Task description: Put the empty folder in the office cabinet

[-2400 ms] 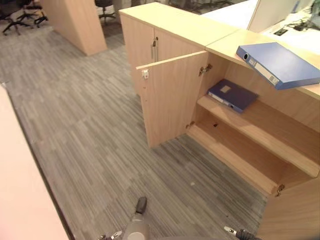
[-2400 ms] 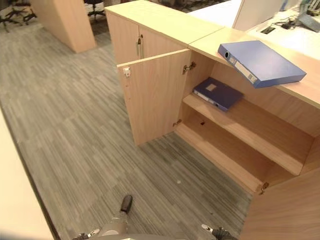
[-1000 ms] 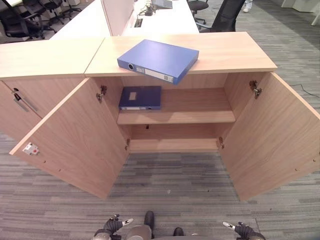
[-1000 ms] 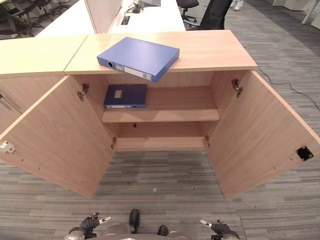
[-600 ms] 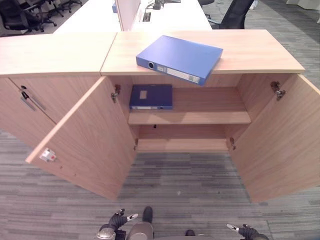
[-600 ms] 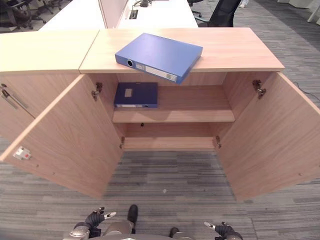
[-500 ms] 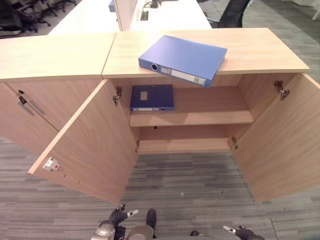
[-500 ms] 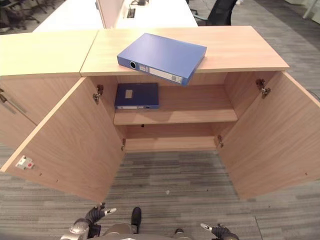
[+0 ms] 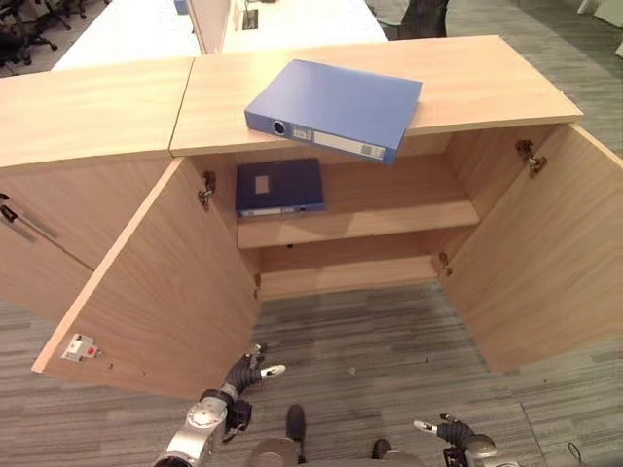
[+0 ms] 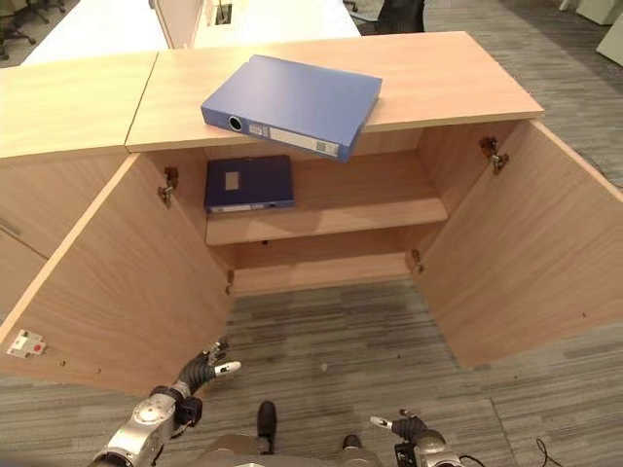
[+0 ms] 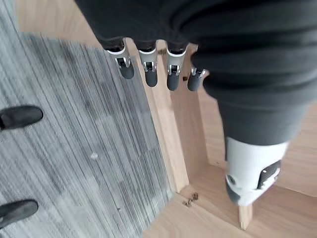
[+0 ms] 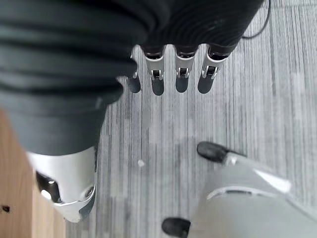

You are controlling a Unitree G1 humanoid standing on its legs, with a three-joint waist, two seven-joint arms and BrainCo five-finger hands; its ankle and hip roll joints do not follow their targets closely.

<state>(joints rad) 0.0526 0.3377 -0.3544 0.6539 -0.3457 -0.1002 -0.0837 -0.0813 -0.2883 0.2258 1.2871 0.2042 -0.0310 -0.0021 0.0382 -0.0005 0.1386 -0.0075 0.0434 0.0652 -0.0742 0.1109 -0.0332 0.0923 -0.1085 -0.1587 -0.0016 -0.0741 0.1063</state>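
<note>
Blue folder [image 9: 336, 106] overhanging cabinet [image 9: 506, 92] top edge, easy to take; doors wide open. Left hand [image 9: 243, 375], right hand [image 9: 450, 431] low, fingers relaxed, empty.

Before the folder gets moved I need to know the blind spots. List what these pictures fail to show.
- Light blue folder on the cabinet top: shut, so whether it is empty is hidden, both eye views.
- Dark blue folder on the upper shelf: label too small to read.
- Lower shelf: its back is hidden under the upper shelf.
- Right hand: partly cut off by the bottom edge in the eye views.
</note>
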